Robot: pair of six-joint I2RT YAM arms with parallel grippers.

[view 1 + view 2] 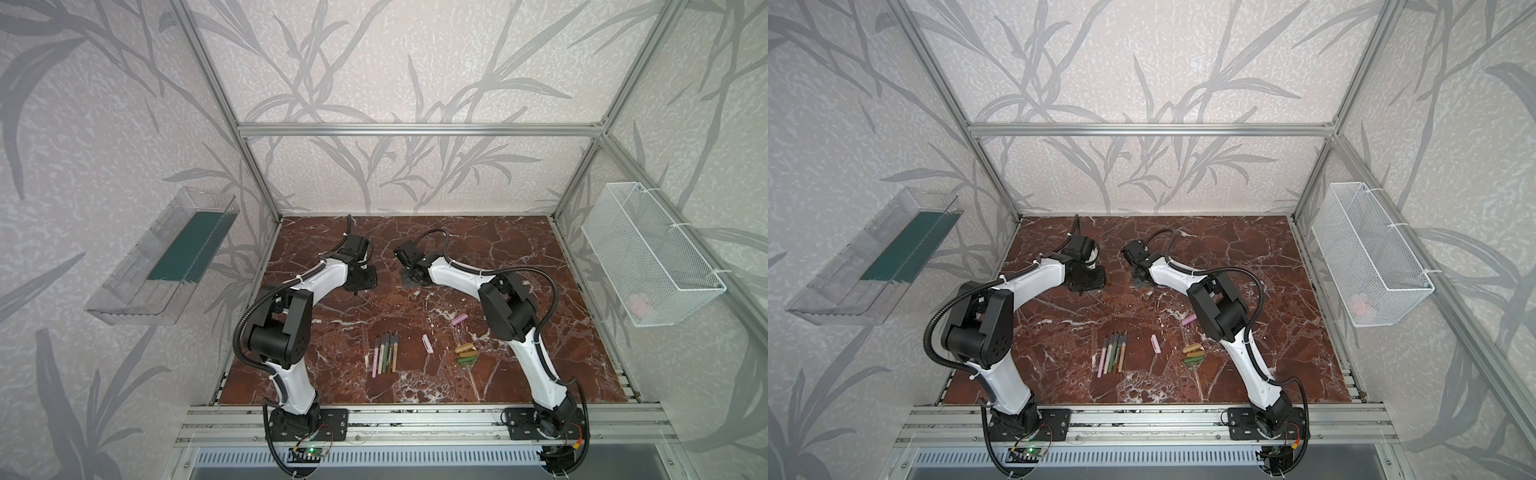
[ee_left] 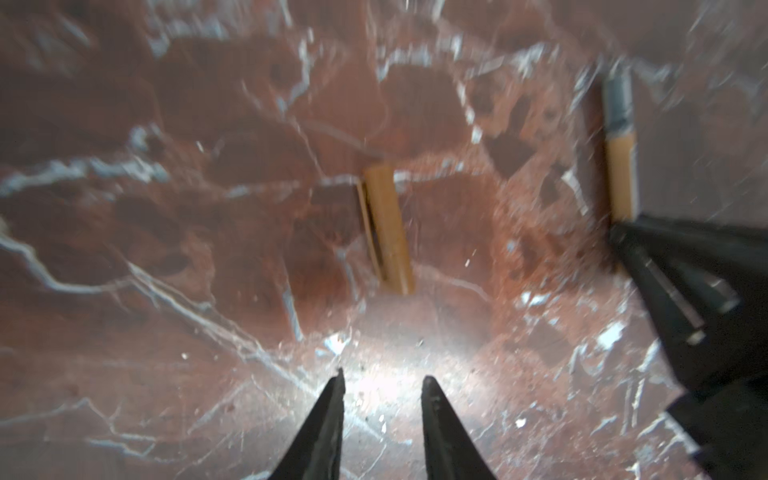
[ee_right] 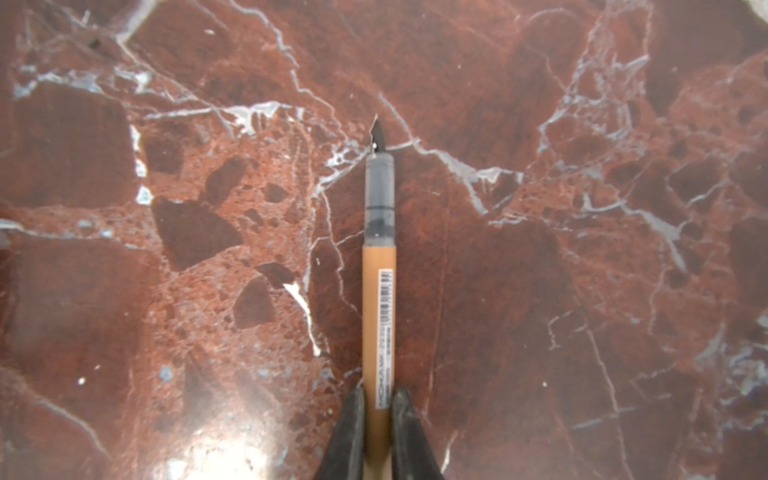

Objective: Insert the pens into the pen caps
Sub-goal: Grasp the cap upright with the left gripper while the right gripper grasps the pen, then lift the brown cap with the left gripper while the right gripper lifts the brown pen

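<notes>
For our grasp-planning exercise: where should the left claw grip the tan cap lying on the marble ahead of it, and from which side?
Mid-length on the tan cap, probably from above, the left claw straddling it. It lies flat, in line with the open claw, so the claw would close across its narrow round body.

- Just right of the row of pens (image 1: 385,351) a pink cap (image 1: 427,343) lies on the surface (image 1: 332,374), with a narrow bare strip between them.
- Further right of the row sit a heap of caps (image 1: 466,354) and a second pink cap (image 1: 460,319); the right arm (image 1: 511,311) hangs over the surface just past them.
- Left of the row the surface is bare up to the left arm (image 1: 286,328).
- Behind the row a wide bare stretch runs to the left jaws and right jaws, which stand apart.
- There a gold-tan cap (image 2: 388,228) lies before the parted left jaws; the gold-tan pen (image 3: 378,291), clamped in the right jaws, juts out near it.
</notes>
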